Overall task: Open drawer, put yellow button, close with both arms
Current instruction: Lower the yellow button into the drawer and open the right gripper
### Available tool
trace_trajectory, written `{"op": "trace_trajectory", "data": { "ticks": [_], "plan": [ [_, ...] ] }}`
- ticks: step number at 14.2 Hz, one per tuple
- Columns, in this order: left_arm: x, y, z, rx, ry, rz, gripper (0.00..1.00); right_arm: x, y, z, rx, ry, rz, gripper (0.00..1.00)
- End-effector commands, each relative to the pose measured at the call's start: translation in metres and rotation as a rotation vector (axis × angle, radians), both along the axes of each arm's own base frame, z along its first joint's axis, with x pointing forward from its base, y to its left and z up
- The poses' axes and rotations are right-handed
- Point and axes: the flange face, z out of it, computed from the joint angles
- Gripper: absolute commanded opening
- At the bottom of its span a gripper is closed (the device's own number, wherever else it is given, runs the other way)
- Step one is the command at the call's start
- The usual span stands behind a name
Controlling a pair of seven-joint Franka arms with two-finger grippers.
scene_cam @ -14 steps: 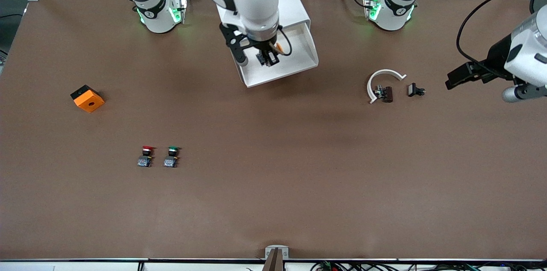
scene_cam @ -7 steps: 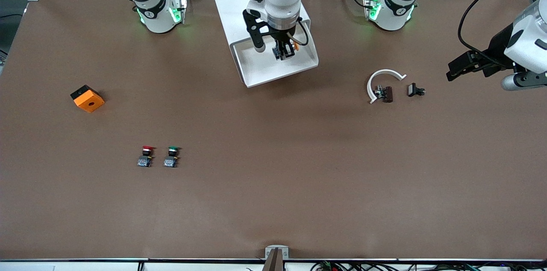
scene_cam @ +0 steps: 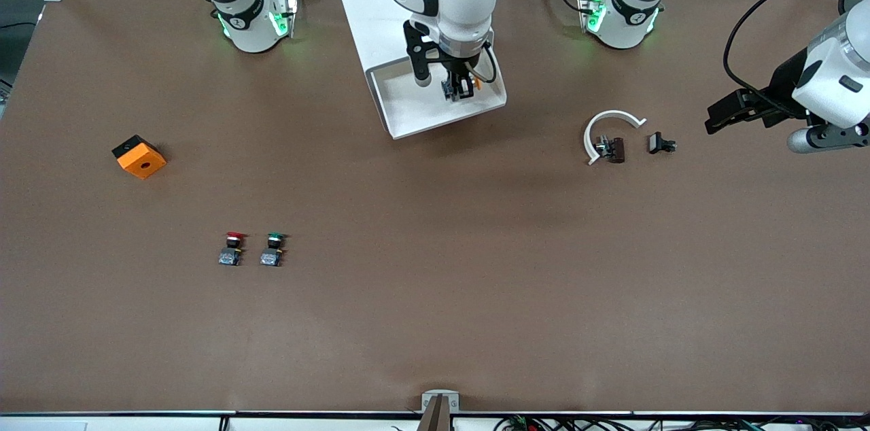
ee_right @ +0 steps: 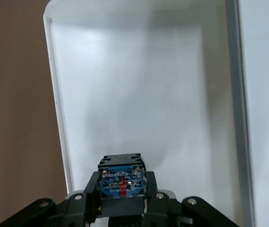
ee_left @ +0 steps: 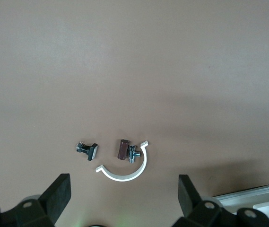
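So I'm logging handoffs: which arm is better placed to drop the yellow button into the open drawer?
The right. Its gripper is shut on the yellow button, directly over the open drawer. The left gripper hangs open over bare table near that arm's end, holding nothing.

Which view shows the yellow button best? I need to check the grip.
The right wrist view: the yellow button sits clamped in the right end effector over the drawer. The front view shows its dark body and orange cap; the left wrist view misses it.

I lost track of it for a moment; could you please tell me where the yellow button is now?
In the front view the yellow button is clamped in the right gripper, up in the air over the open drawer of the white cabinet.
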Motion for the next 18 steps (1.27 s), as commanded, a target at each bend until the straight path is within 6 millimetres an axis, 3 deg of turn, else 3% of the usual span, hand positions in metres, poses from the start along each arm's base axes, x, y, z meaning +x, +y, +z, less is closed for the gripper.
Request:
{"op": "trace_trajectory", "data": {
  "ticks": [1,6,11,12,13,14,16,18],
  "plan": [
    [-0.006,-0.009,0.013,0.020,-0.014,-0.025,1.00,-0.003,0.004,0.002,-0.005,-0.015,-0.035,0.00],
    [-0.005,-0.002,0.008,0.021,-0.002,-0.018,1.00,-0.015,0.021,-0.013,-0.003,-0.024,-0.075,0.00],
    [-0.007,-0.002,0.006,0.053,0.002,-0.031,1.00,-0.018,0.026,-0.015,0.008,-0.030,-0.078,0.00],
    [-0.009,-0.004,0.006,0.085,-0.002,-0.043,1.00,-0.017,0.026,-0.014,0.010,-0.029,-0.073,0.07],
    [-0.011,-0.008,0.005,0.092,0.000,-0.051,1.00,-0.015,0.025,-0.014,0.010,-0.029,-0.074,0.77],
    [-0.011,-0.008,0.005,0.094,0.000,-0.053,1.00,-0.014,0.025,-0.012,0.012,-0.032,-0.074,1.00],
    [-0.012,-0.008,0.004,0.094,0.003,-0.053,1.00,-0.011,0.023,-0.006,0.021,-0.026,-0.023,1.00],
    [-0.011,-0.007,0.004,0.094,0.002,-0.053,1.00,0.002,0.015,0.012,0.026,-0.011,0.052,1.00]
  ]
}}
